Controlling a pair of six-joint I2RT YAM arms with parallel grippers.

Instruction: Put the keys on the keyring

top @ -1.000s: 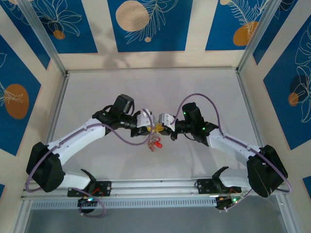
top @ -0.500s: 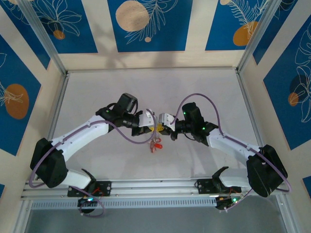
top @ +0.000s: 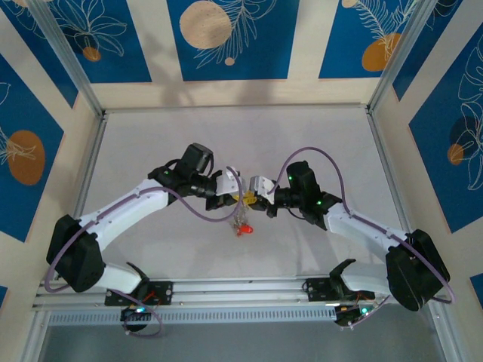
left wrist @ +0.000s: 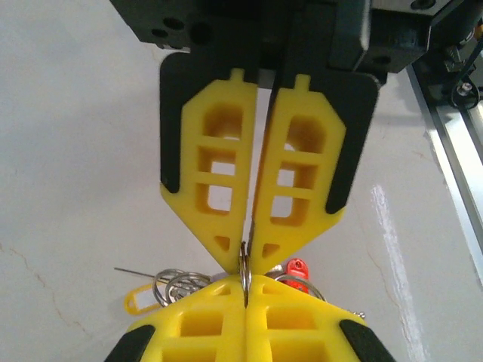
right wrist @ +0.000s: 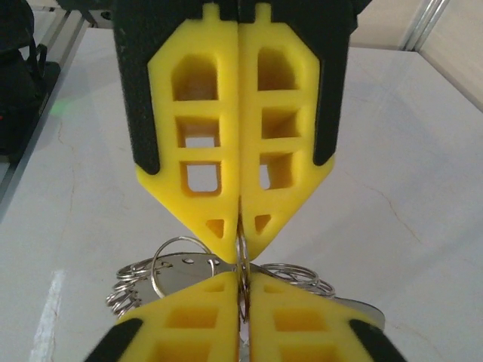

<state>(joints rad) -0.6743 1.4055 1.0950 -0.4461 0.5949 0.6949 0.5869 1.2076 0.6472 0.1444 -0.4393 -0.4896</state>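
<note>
Patterned wall panels point(top: 226, 38), blue with white leaf outlines and orange discs, enclose a pale grey surface point(top: 151, 143) framed by metal rails.

The left arm point(top: 128, 207) rises from its base at the near left corner, bends at a dark elbow joint and reaches inward to the right. The right arm point(top: 362, 226) mirrors it from the near right corner, with a purple cable point(top: 309, 151) looping above its wrist. The two wrists point at each other across the middle of the surface, so that the fingertips meet tip to tip.

The left pincer point(left wrist: 245, 260) has yellow latticed fingers point(left wrist: 215, 162) in black holders. Its jaws are pressed together, nipping the thin metal edge of the keyring point(left wrist: 244, 265) at their very tips. The right pincer point(right wrist: 240, 245), of the same build, is likewise closed, and its tips clamp that edge of the keyring point(right wrist: 241, 260) from the opposite side.

In the top view the left pincer point(top: 235, 194) and right pincer point(top: 253, 197) touch over the keyring, near the middle of the surface.

The keys point(top: 241, 224) hang in a bunch just below the meeting point. A red head point(left wrist: 298, 268) and a yellow head point(left wrist: 139, 302) show among small wire rings point(left wrist: 177, 285). The bunch does not touch the surface.
</note>
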